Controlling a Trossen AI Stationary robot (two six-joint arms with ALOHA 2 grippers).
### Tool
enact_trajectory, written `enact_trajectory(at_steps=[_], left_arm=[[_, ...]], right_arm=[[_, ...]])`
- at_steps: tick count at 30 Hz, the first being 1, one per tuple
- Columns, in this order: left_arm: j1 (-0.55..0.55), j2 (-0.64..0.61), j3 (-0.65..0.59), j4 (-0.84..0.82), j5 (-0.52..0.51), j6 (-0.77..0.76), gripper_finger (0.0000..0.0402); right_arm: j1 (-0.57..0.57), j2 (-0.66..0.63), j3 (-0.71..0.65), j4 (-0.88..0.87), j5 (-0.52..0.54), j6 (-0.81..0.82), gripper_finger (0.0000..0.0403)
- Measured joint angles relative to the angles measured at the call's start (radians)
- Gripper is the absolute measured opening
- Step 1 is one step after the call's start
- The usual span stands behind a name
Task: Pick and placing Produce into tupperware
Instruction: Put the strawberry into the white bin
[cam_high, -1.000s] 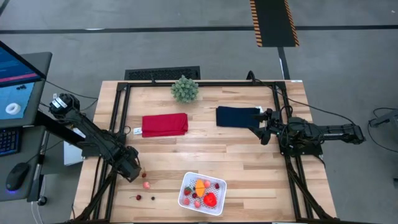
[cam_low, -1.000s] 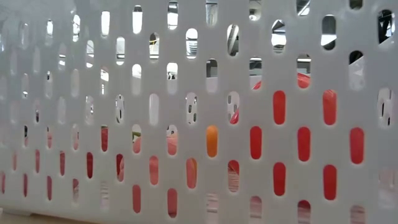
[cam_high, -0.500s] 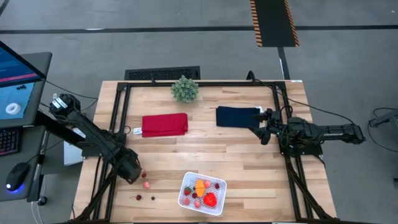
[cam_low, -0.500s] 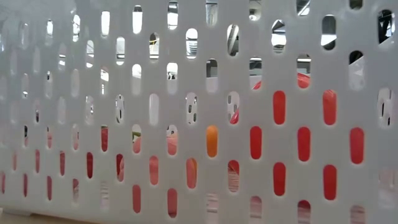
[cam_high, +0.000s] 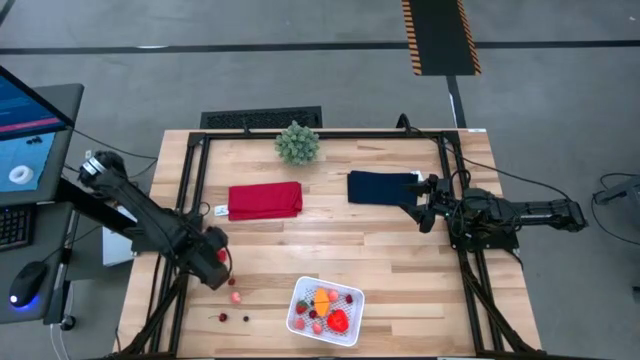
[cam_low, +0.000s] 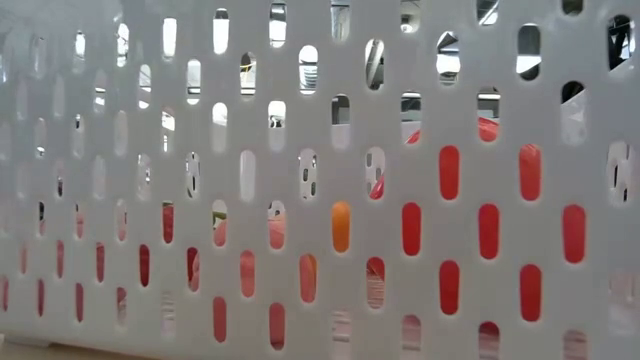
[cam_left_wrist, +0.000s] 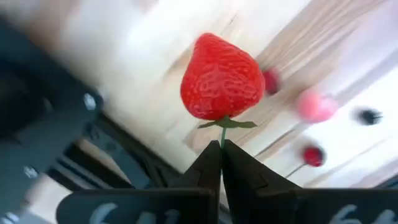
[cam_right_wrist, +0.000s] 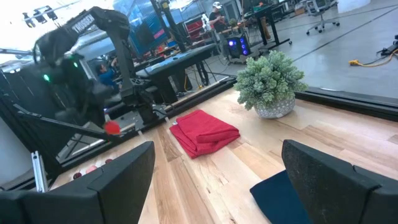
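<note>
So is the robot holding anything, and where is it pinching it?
Yes. The left gripper pinches a strawberry by its thin green stem. The right gripper is open and holds nothing.

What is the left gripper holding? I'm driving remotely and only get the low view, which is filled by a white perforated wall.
Observer: The left gripper is shut on the green stem of a strawberry, seen in the left wrist view.
Operator: Is it over the tupperware yet?
Observer: No. In the high view the gripper sits left of the tupperware, apart from it, over bare table.
Operator: Anything left loose on the table?
Observer: Yes, a pinkish piece and two dark cherries lie left of the tupperware.
Operator: And the right arm?
Observer: The right gripper waits open beside the navy cloth.
</note>
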Motion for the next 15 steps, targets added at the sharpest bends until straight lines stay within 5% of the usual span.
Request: enact_trajectory(at_steps=[8,15], left_arm=[[0.079,0.006,0.191,-0.033,-0.131,0.201,0.0000],[0.141,0.150,0.395,-0.070,-0.162,0.386,0.0000]], right_arm=[[0.000,0.000,0.000,0.000,0.000,0.000,0.0374],[0.000,0.000,0.000,0.000,0.000,0.000,0.0374]])
